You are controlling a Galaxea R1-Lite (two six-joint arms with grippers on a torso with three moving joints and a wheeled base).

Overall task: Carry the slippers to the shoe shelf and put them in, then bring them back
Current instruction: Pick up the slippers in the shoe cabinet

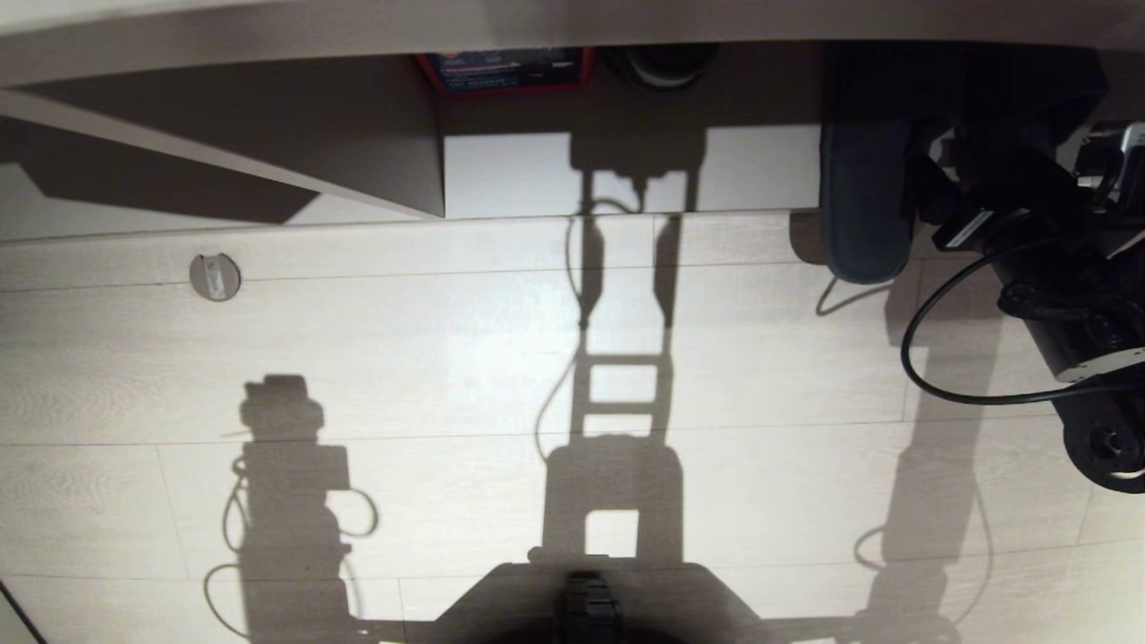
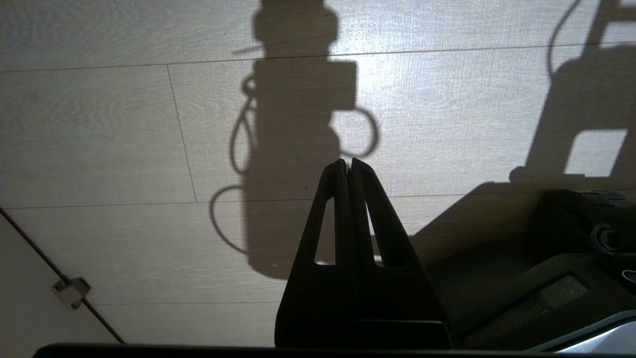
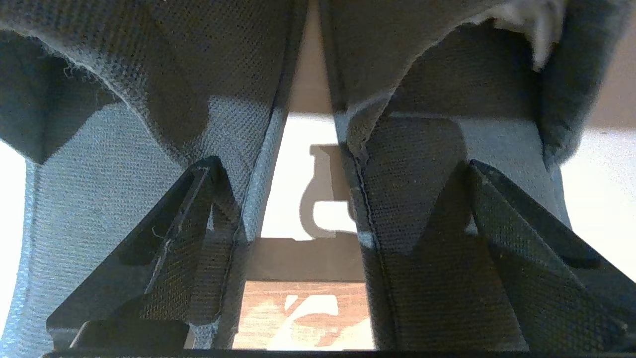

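Note:
The slippers are dark charcoal cloth and lie side by side under my right gripper [image 3: 343, 161]. Its jaws stand wide open, one finger [image 3: 164, 248] over the left slipper [image 3: 99, 189] and the other over the right slipper [image 3: 412, 199]; bright floor shows in the gap between the two. In the head view one slipper [image 1: 863, 206] lies across the front edge of the shoe shelf [image 1: 760, 170], just ahead of my right arm [image 1: 1064, 295]. My left gripper [image 2: 348, 161] hangs shut and empty above the pale floor.
At the back of the shelf are a red-and-blue box [image 1: 505, 70] and a dark round object [image 1: 662, 64]. A slanted divider [image 1: 224, 170] crosses the shelf's left. A round metal fitting [image 1: 215, 275] is set in the floor. My base [image 1: 590, 608] shows at the near edge.

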